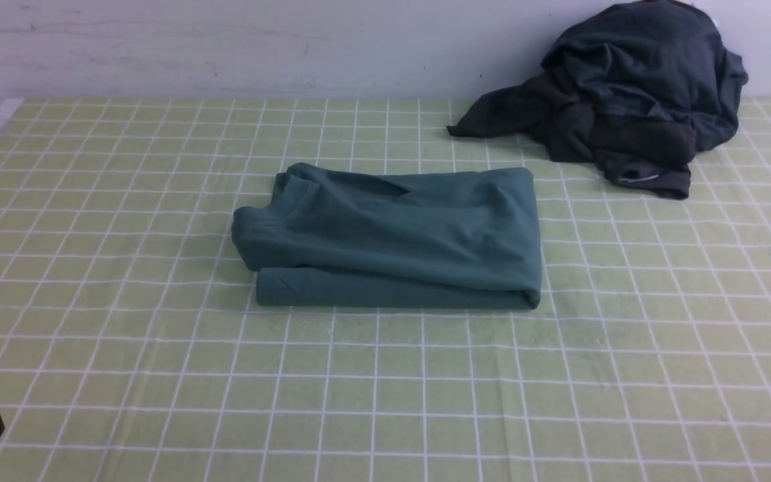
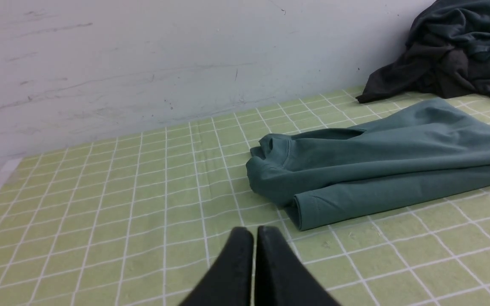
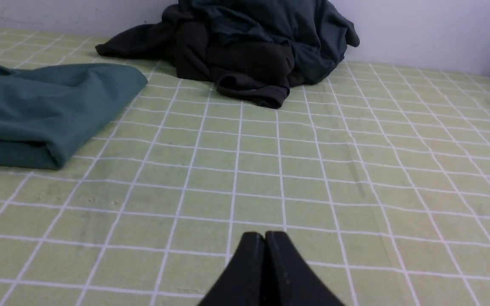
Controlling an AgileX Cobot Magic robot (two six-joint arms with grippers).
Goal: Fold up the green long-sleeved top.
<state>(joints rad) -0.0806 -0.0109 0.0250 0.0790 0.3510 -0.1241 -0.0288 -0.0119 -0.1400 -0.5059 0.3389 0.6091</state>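
Green long-sleeved top [image 1: 392, 237] folded into a compact rectangle, flat at mid-table, collar toward the left, folded edge nearest the robot.

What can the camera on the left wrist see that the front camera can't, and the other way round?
Only the left wrist view shows the left gripper up close, its black fingers pressed shut above the checked cloth. Only the front view shows the whole green top folded into a rectangle, and the whole dark clothes pile beyond it. Both show the top's collar end, the pile and the white wall.
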